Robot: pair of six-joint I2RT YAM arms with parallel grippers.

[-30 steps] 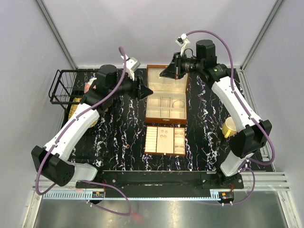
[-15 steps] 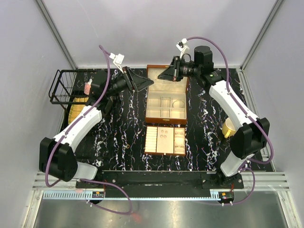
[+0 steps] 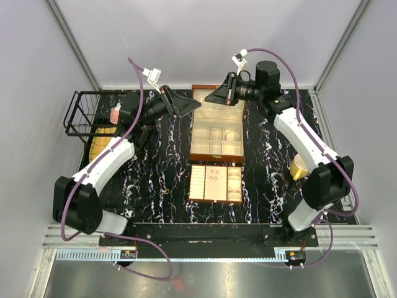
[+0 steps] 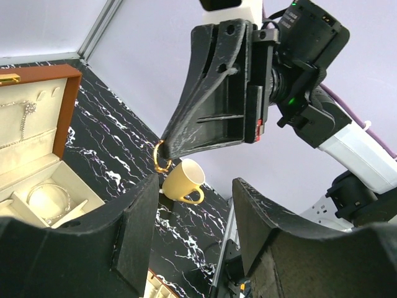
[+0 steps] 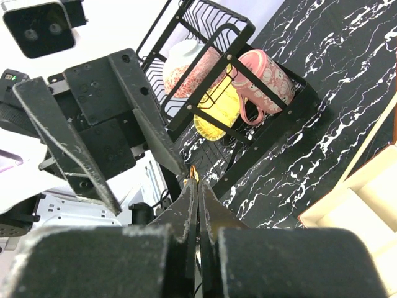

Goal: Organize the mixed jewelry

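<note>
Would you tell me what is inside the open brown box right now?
A pale bangle lies in one cream compartment of the brown box, and a fine chain lies against the lid lining. The right gripper hides part of the lid from above.

Your right gripper (image 5: 197, 182) is pinched tight on a tiny gold piece (image 5: 194, 174), tip facing the left gripper (image 5: 151, 194), whose fingers stand apart.

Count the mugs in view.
2: a yellow mug on the marble beside the right arm, a pink mug in the black rack. Other dishes there are partly hidden.
</note>
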